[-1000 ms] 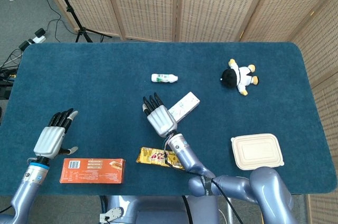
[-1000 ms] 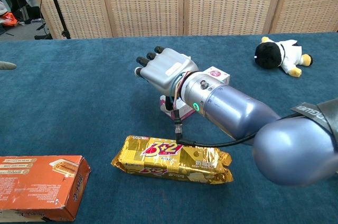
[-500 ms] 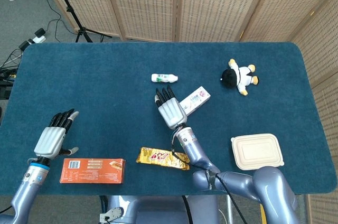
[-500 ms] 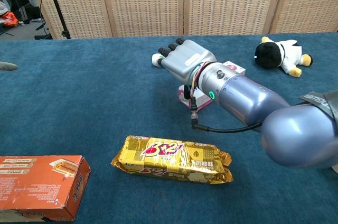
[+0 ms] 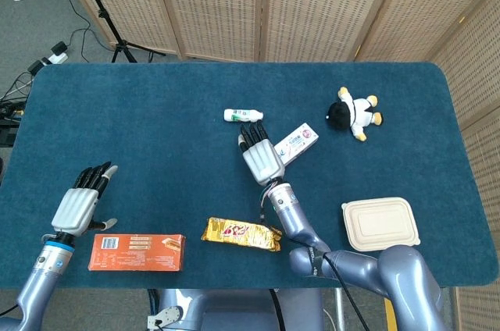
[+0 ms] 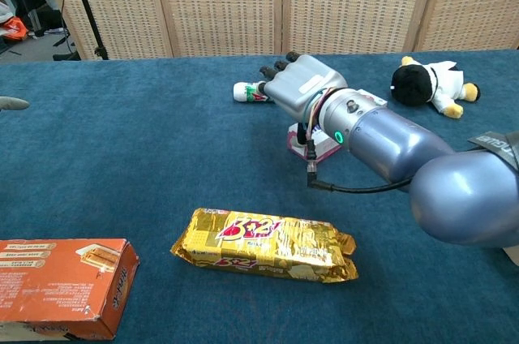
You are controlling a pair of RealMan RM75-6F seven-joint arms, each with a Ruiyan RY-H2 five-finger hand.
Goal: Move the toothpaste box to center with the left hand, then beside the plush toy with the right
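I have the white rectangular cardboard toothpaste box (image 5: 295,143) just right of the table's middle, touching the side of my right hand (image 5: 262,161); in the chest view it shows only as a pink-and-white end poking out under the wrist, so whether the fingers grip it or merely press against its side I cannot tell. Its long axis runs diagonally, the far end aimed up and right toward the small black-and-white plush toy (image 5: 353,113), which lies near the back right of the dark blue cloth-covered table (image 5: 156,151), apart from the box. I judge the first half done, since the box sits around centre and my left hand (image 5: 76,206) hovers spread with nothing in it at the front left, near the flat orange cardboard box (image 5: 137,252). What remains is the last stretch to the toy and letting go. A small white bottle (image 5: 243,115) lies just beyond my fingertips, and a gold foil biscuit pack (image 5: 242,233) lies nearer me.
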